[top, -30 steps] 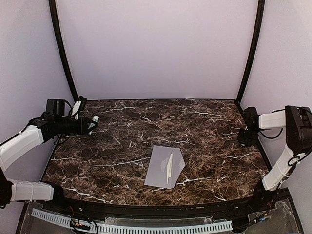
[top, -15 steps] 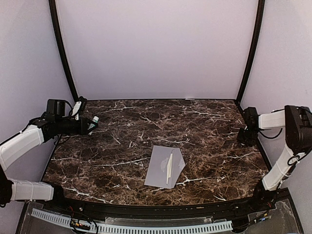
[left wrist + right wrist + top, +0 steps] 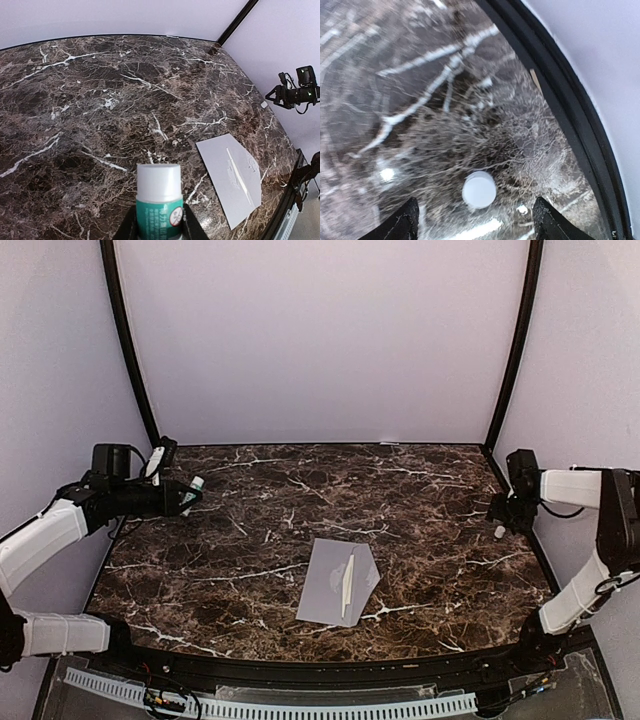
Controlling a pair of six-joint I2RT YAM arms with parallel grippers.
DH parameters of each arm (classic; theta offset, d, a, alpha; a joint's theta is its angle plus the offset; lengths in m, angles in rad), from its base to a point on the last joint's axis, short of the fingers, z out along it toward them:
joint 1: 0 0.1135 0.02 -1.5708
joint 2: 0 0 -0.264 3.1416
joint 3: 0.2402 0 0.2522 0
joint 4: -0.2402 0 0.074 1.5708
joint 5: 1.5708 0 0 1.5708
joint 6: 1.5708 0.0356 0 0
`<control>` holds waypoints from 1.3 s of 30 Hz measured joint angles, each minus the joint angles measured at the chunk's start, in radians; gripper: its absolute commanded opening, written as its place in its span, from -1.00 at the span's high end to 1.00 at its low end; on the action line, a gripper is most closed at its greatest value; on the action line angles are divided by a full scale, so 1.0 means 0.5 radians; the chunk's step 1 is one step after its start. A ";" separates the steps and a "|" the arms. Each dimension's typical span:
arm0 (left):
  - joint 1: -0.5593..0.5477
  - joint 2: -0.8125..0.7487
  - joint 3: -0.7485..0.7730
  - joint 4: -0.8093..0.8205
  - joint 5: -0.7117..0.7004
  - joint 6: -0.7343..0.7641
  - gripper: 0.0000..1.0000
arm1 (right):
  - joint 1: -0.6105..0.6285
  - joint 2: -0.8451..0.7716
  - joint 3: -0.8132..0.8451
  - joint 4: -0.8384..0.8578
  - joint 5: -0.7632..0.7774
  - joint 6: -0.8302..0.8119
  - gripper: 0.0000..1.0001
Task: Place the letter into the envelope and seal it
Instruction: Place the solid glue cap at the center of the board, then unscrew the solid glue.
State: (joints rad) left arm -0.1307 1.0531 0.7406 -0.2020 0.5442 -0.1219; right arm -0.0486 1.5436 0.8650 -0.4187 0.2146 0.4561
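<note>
The counter (image 3: pixel 250 540) is dark brown with white veins, the envelope (image 3: pixel 322 590) grey, the letter (image 3: pixel 347 585) cream, the glue stick (image 3: pixel 159 200) teal and white.

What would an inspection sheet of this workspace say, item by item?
Surface: dark marble table, white-veined.
Job's things: grey envelope lies flat near the front centre; the letter, a narrow pale strip, lies on it.
Clutter: small white cap on the table near the right edge.
End effectors: left end effector is shut on a teal-and-white glue stick, raised at the left side; right end effector is open, above the cap, holding nothing.
Cables: black cable loops along the right arm.
Surroundings: pale walls on three sides.
</note>
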 measured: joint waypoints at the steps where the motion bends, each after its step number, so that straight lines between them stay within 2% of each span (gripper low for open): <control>1: 0.000 -0.011 0.001 0.007 0.043 -0.018 1.00 | 0.000 -0.062 0.016 -0.034 -0.018 -0.006 -0.49; 6: -0.069 -0.085 0.037 0.035 0.211 -0.167 0.99 | 0.002 -0.475 0.069 -0.136 -0.286 -0.028 -0.42; 11: -0.372 -0.248 0.050 0.217 0.336 -0.449 0.99 | 0.092 -0.888 0.076 -0.189 -0.680 0.017 -0.40; 16: -0.664 -0.340 0.005 0.510 0.378 -0.777 0.99 | 0.431 -1.142 0.073 -0.192 -1.064 0.157 -0.44; 23: -1.114 -0.294 -0.010 0.842 0.204 -1.103 0.99 | 1.051 -1.413 -0.008 0.195 -1.339 0.531 -0.48; 29: -1.430 -0.079 0.058 1.072 0.011 -1.238 0.99 | 1.553 -1.347 -0.066 0.681 -1.298 0.742 -0.46; 34: -1.593 0.026 0.108 1.288 -0.164 -1.295 0.99 | 1.947 -1.025 0.012 1.089 -1.189 0.800 -0.39; 39: -1.662 0.068 0.130 1.444 -0.273 -1.315 0.99 | 2.154 -0.749 0.175 1.338 -1.122 0.819 -0.30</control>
State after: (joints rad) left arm -0.9615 1.0870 0.8059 0.5198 0.4076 -0.7792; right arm 1.0283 1.1690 0.9527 0.2504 -0.3462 0.8654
